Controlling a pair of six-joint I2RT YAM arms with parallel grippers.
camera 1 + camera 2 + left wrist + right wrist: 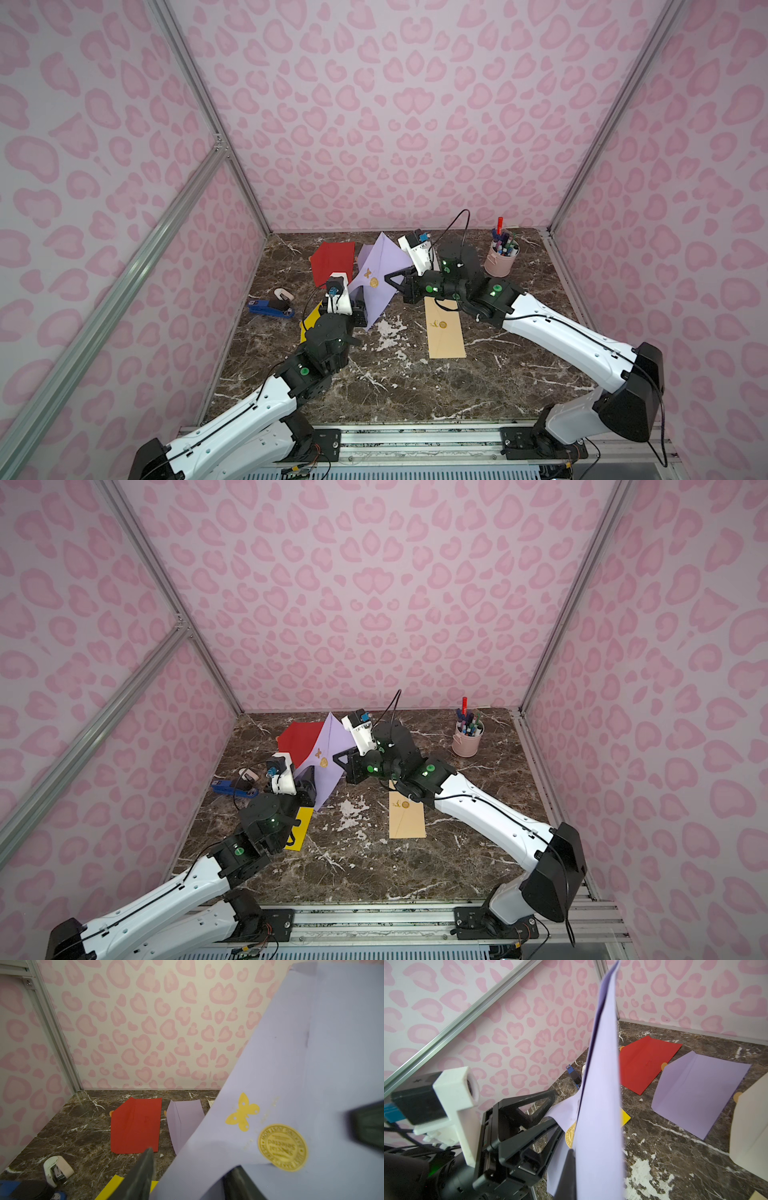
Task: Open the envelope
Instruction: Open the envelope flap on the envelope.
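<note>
the lilac envelope stood raised over the back middle of the counter. the right hand gripped its edge, likely to steady it, while the left hand, jaws apart, straddled the gold-sealed flap to peel it.

Top views: high, front, looking down at whole table. Wrist views: close, sharing lilac envelope.

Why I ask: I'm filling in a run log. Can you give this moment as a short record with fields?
held item: lilac envelope, up off the table
right gripper: shut on the envelope
left gripper: open, flap between its jaws
flap: curled away from the body, gold seal on it
lying flat: red envelope, tan envelope
</note>
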